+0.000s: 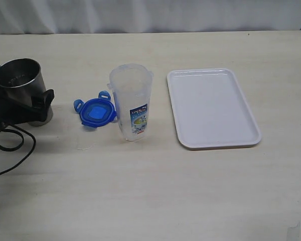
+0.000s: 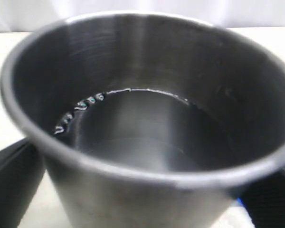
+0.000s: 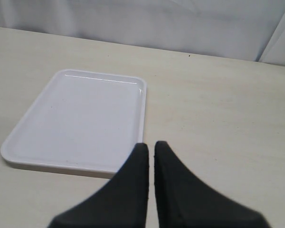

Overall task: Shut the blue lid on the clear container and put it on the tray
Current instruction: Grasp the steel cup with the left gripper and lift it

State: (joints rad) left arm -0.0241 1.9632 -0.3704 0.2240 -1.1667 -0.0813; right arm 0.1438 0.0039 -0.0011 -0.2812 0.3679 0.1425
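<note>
Bench (image 1: 140,201): pale surface on which every item is carried.
Right end effector (image 3: 151,152): fingers pressed together, nothing pinched; held low over the bench; not seen in the exterior view.
Tray (image 1: 210,108): white, flat, nothing resting on it.
Clear container (image 1: 133,105): upright on the bench, mouth uncovered, label turned toward the exterior camera; left of the tray, near but apart.
Blue lid (image 1: 96,111): flat on the bench just beside the container, on its left; contact between them cannot be confirmed; flaps splayed outward.
Left end effector (image 1: 30,105): fingers spread wide astride the metal cup (image 1: 20,80); bench is seen between one finger and the cup wall in the wrist view, so no pinch is judged.
Task status: judged not begun; lid not fitted, container not on the tray.
Step in hand: the lid is to be collected, judged best by the left arm, being nearer.
Method advised: the spread fingers should be drawn clear of the cup without tipping it. The lid should be pinched by its rim, kept level, and lowered square over the mouth, flaps left outward until it is seated. The container should be steadied by the right end effector, since a tall light vessel is judged easily toppled.
</note>
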